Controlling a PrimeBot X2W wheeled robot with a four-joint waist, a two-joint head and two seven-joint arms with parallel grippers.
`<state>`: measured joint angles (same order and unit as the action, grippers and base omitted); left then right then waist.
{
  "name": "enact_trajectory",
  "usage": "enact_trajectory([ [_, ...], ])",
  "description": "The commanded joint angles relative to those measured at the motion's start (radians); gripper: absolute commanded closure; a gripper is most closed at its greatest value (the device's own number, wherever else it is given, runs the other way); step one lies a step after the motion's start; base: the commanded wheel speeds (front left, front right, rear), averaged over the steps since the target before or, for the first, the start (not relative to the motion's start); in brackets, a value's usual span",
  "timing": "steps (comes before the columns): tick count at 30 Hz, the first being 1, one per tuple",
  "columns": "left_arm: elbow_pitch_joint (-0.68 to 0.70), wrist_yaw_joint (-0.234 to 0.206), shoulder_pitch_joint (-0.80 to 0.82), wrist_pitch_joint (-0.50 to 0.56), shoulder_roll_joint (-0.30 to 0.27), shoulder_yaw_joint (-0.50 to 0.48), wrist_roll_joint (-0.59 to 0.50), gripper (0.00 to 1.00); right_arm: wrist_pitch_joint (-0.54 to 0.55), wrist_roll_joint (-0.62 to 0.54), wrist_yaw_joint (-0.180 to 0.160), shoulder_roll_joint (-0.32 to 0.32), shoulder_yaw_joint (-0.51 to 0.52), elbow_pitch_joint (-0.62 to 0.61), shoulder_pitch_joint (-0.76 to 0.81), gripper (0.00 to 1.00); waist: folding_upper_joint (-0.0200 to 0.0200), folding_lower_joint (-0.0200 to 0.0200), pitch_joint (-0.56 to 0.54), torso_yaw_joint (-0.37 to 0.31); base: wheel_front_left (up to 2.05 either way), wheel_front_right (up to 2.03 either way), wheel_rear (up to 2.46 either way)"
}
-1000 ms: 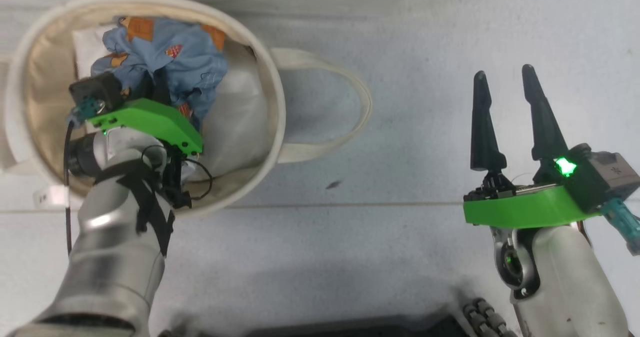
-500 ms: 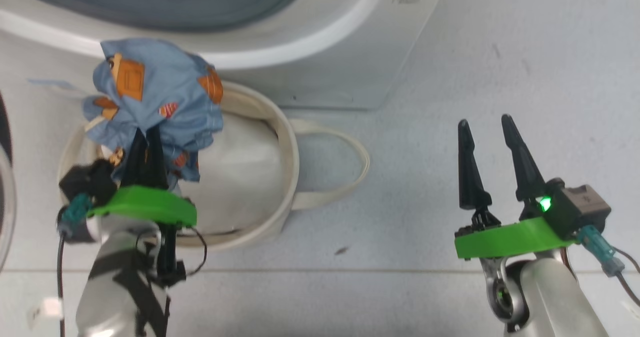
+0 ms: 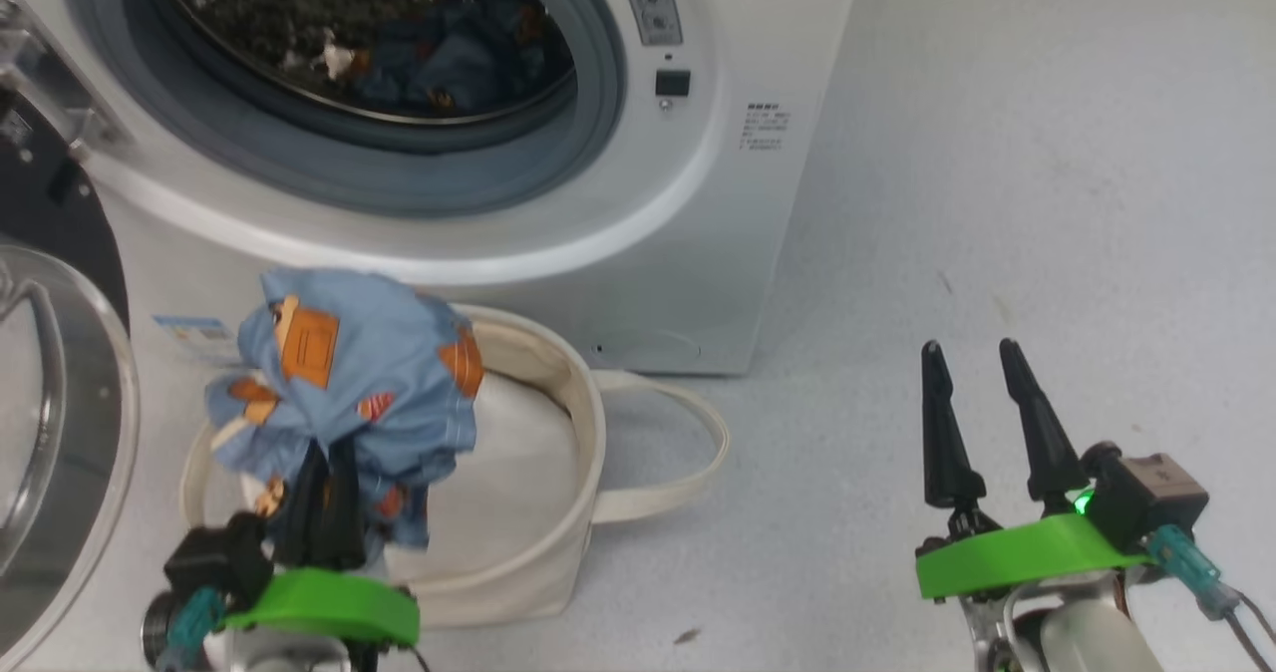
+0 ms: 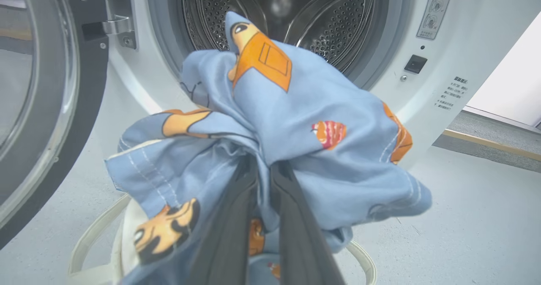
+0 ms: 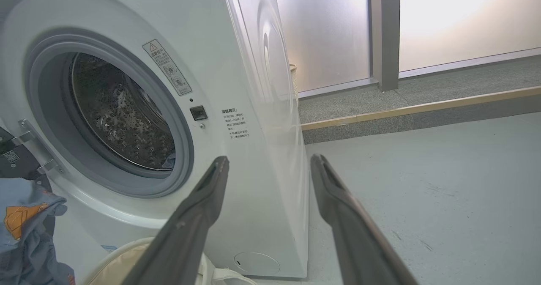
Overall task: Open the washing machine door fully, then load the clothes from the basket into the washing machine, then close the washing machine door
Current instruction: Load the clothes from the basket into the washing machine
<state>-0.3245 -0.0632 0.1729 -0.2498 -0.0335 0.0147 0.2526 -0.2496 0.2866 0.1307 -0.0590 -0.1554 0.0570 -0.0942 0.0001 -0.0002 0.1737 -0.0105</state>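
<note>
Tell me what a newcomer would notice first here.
The blue bear-print clothes grab the eye, bunched in the shut left tool above the basket. Behind gapes the washing machine, its door swung open at the left. The right tool stands open at the lower right.

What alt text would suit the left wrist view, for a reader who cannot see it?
The left claw is shut on a light-blue garment printed with orange bears, held before the open steel drum of a white washing machine. The washing machine door stands open at the left, and the cream basket lies below.
</note>
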Motion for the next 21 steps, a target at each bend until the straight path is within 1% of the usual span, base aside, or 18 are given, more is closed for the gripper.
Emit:
enact_trajectory([
  [1, 0.047, -0.009, -0.003, -0.012, -0.017, -0.035, 0.008, 1.0, -0.012, 0.007, 0.0, 0.009, -0.03, -0.024, 0.003, 0.0, -0.0001, 0.0002, -0.047, -0.003, 0.0, 0.0, 0.0],
  [9, 0.113, -0.016, -0.1, -0.012, -0.017, -0.051, 0.022, 1.0, -0.012, 0.023, 0.0, 0.009, -0.033, -0.018, 0.037, 0.0, -0.0001, 0.0002, -0.107, -0.012, 0.0, 0.0, 0.0],
  [21, 0.138, -0.008, -0.114, -0.012, -0.017, -0.026, 0.013, 1.0, -0.012, 0.029, 0.0, 0.009, -0.046, -0.013, 0.056, 0.0, -0.0001, 0.0002, -0.121, -0.014, 0.0, 0.0, 0.0],
])
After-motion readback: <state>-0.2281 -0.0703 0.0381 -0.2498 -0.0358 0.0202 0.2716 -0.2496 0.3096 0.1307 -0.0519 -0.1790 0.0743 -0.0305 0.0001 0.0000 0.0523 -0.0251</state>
